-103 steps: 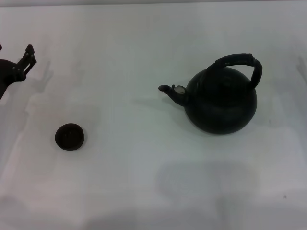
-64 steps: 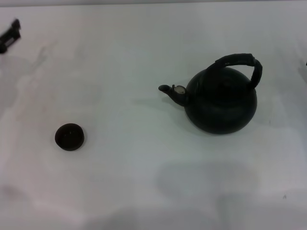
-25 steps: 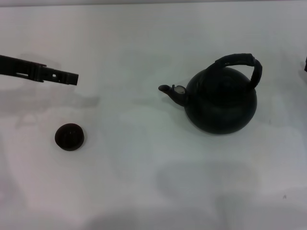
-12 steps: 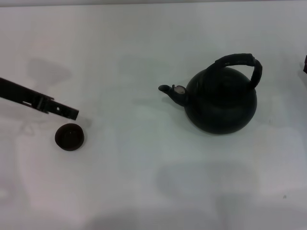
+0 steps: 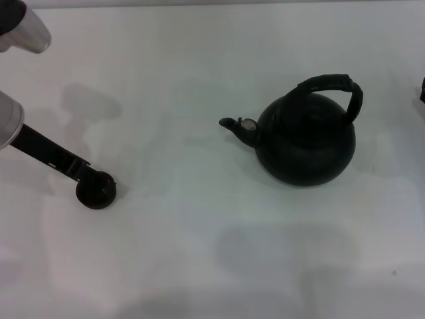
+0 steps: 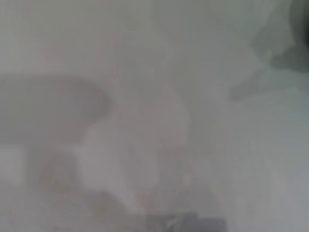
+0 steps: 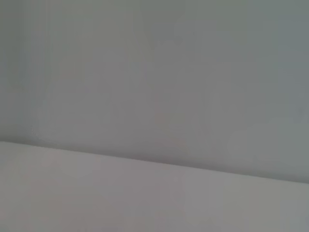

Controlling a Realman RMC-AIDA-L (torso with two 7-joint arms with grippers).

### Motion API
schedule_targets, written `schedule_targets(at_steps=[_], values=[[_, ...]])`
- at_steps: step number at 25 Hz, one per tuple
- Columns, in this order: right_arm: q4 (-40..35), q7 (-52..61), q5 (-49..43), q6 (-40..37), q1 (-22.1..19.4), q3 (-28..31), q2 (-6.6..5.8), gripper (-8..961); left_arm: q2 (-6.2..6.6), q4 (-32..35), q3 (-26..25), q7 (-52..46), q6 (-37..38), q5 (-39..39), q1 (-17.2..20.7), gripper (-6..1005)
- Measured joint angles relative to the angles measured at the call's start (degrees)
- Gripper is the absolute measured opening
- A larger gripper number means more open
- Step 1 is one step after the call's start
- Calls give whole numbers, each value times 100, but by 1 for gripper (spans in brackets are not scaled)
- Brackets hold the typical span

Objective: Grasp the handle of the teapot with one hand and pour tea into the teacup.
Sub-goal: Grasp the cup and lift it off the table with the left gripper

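White bench (image 5: pixel 199 252) all around me, plain and bright, with soft shadows lying across it. On my right side of it sits the large round matte black teapot (image 5: pixel 307 143), upright, its short spout (image 5: pixel 238 128) with a pale spot pointing toward my left. Over its top arches the thick black ribbed bail handle (image 5: pixel 332 85), standing up and leaning a touch to the right, nothing touching it. Well apart from the teapot, over on my left, there's the tiny round dark brown-black teacup (image 5: pixel 97 191), low and handleless, resting on the bench. My left gripper (image 5: pixel 78 171) is right there at the teacup: a long dark finger slants down from my silver-grey left arm (image 5: pixel 8 126) at the left edge of the head view, and it crosses the cup's far-left rim, its tip over the cup. I cannot tell whether my left jaws are apart or together, since only that one dark bar shows and the left wrist view is a pale blur of bench and shadows. My right gripper (image 5: pixel 422 90) is barely in view, a dark sliver at the right edge of the head view, well beyond the teapot; the state of its jaws I cannot tell. The right wrist view shows only plain grey surfaces.
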Motion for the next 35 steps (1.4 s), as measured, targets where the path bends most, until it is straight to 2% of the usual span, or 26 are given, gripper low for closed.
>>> schedule_targets(at_steps=[6, 14, 35], values=[[-1, 6, 0, 11, -1, 0, 0, 819, 0, -31, 59, -43, 42, 78, -59, 872], [-2, 8, -7, 26, 0, 0, 0, 818, -6, -126, 585, -258, 179, 153, -93, 873], [-2, 11, -9, 44, -11, 0, 0, 813, -9, -561, 678, -326, 364, 278, -283, 866]])
